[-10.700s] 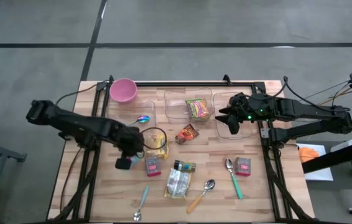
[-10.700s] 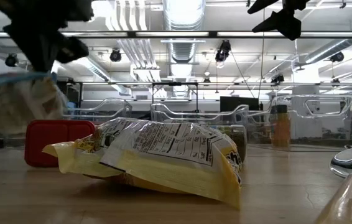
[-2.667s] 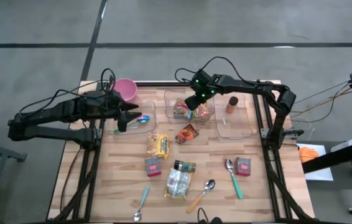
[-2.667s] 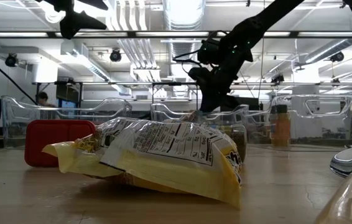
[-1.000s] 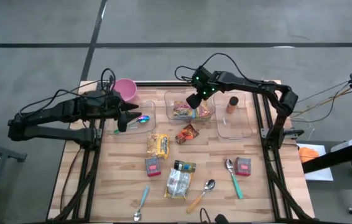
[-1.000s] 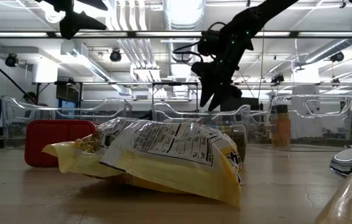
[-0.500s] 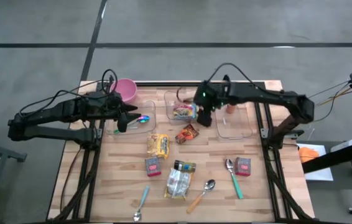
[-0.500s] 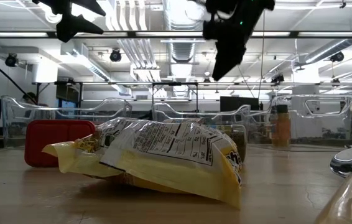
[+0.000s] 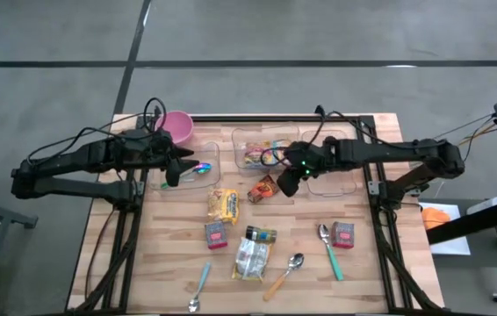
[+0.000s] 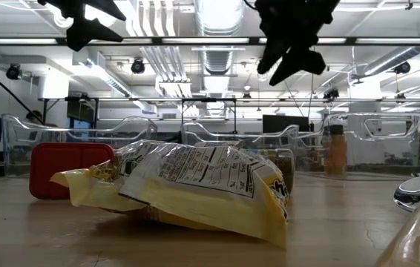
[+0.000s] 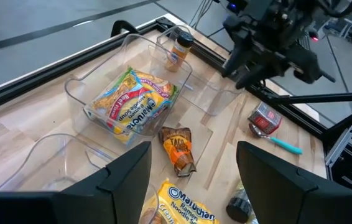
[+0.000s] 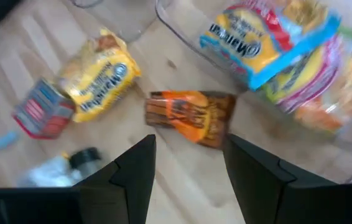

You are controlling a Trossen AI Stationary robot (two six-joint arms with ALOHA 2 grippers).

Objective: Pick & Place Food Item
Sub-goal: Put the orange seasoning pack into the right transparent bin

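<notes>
Wood planks make up the table (image 9: pixel 371 281), which stands on grey floor; the low view looks across it into a workshop hung with ducts and strip lights. Along the far side sit three clear bins, the middle bin (image 9: pixel 247 140) holding ramen packs (image 11: pixel 134 104). An orange snack bag (image 9: pixel 264 188) lies on the wood just near of that bin, with a yellow ramen pack (image 9: pixel 223 204), red boxes, a clear pouch and spoons spread nearer. A pink bowl (image 9: pixel 175 126) sits at the far left corner. The right gripper (image 9: pixel 287 184) hangs just right of the orange bag, above the table, fingers spread apart with nothing between them. The left gripper (image 9: pixel 171 175) hovers over the left bin (image 9: pixel 213 172), fingers likewise parted and empty. In the low view the yellow pack blocks most of the table behind it, and both grippers are cut off at the top edge.
</notes>
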